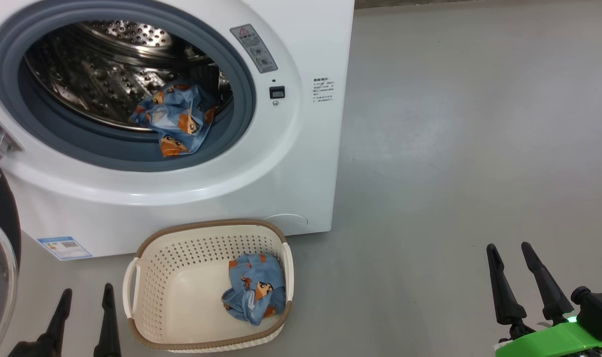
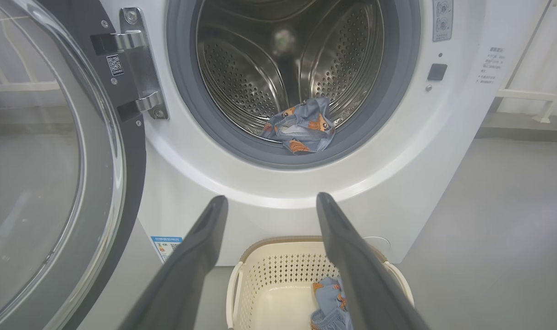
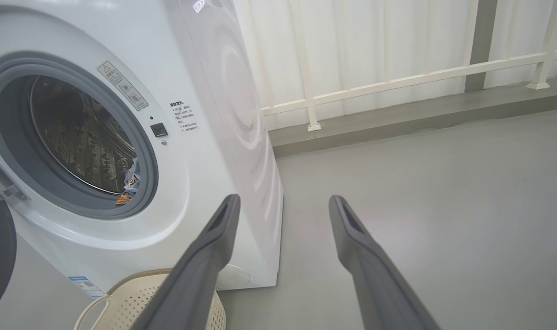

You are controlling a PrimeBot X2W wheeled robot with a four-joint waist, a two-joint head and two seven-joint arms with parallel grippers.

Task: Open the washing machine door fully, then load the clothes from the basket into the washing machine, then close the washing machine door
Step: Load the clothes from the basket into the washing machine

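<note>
The white washing machine stands with its door swung wide to the left; its glass bowl fills the left of the left wrist view. One blue printed garment lies at the drum's front lip, partly over the grey gasket. A second garment sits in the right corner of the cream basket on the floor before the machine. My left gripper is open and empty, left of the basket. At the lower right, on bare floor, my right gripper stands open and empty too.
Grey floor stretches to the right of the machine. A white railing and pale wall run behind it. The open door takes up the space at the far left, close to my left gripper.
</note>
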